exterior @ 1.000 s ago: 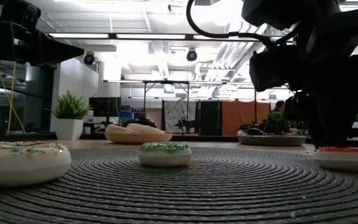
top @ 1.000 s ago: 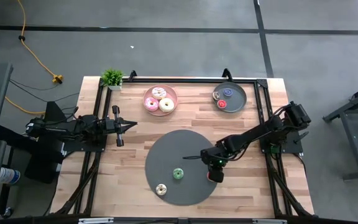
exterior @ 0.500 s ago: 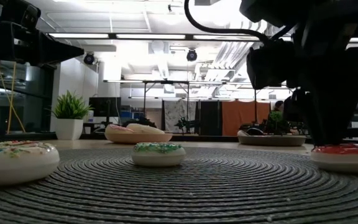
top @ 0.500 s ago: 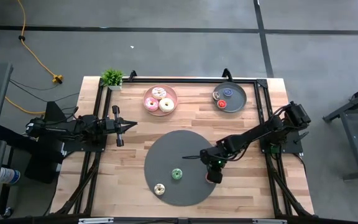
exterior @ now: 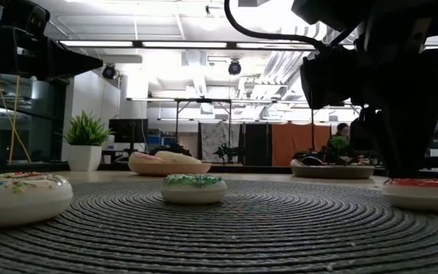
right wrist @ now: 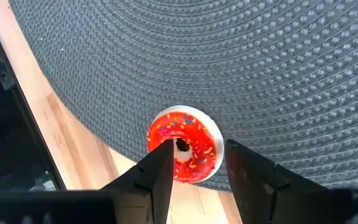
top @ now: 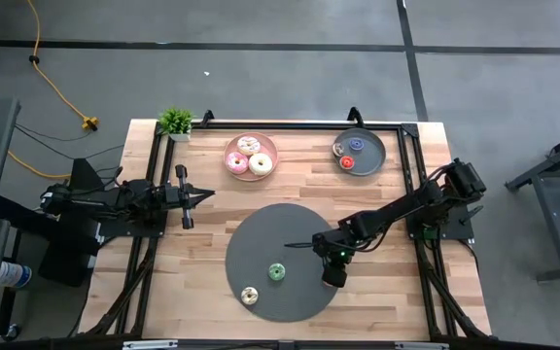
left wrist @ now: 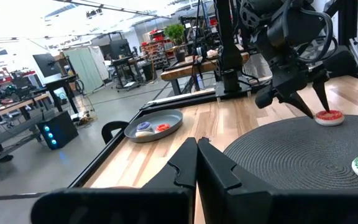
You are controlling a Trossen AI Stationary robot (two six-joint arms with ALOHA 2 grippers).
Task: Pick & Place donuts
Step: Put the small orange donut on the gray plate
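Note:
A red donut [right wrist: 194,134] lies on the right edge of the big dark grey disc [top: 261,233]; it also shows in the low view [exterior: 424,190]. My right gripper [right wrist: 197,152] is open and points down right over it. One finger stands over the ring's hole and the other outside its rim. A green donut [top: 276,272] and a cream sprinkled donut [top: 249,295] lie flat on the disc's near part. My left gripper [top: 207,194] is shut and empty, level above the table's left side. My right gripper's fingers [right wrist: 163,158] come at the red donut from above, pointing down. I cannot tell whether they touch it. The donut lies flat on the disc.
A pink plate [top: 251,173] with three larger donuts stands at the far middle. A grey plate [top: 372,160] with small donuts stands at the far right. A potted plant [top: 175,122] is at the far left corner. A black frame runs along the table's edges.
The green and cream donuts have shifted a little toward the table's left along with the disc. My right gripper has stayed over the red donut, moving slightly left with it, still open.

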